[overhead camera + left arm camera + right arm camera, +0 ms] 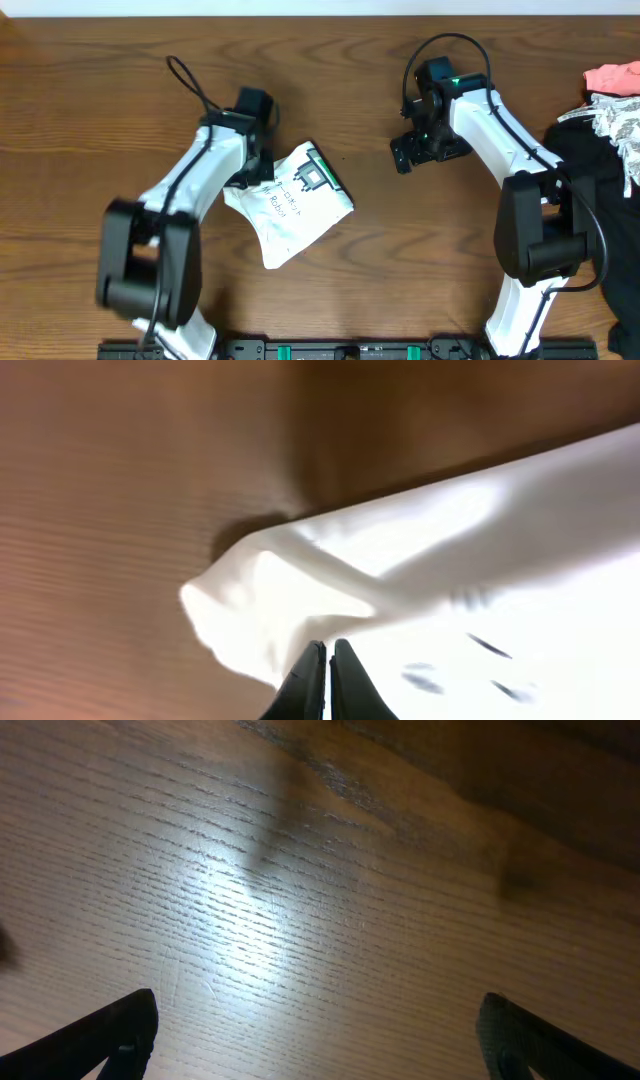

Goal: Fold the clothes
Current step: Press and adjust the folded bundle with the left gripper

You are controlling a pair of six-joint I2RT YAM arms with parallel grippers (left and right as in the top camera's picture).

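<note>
The white T-shirt [295, 205] lies folded into a small packet on the wooden table [100, 100], with its green label [315, 172] facing up at the far end. My left gripper [252, 178] is at the packet's left edge. In the left wrist view its fingers [328, 645] are closed together on a raised fold of the white cloth [480, 560], whose corner lifts slightly off the wood. My right gripper [420, 150] is apart from the shirt, to its upper right. In the right wrist view it [315, 1010] is wide open over bare wood.
A pile of other clothes sits at the right edge of the table: black cloth [590, 170], a white lacy piece [615, 115] and a pink piece [612, 77]. A rail [330, 350] runs along the front edge.
</note>
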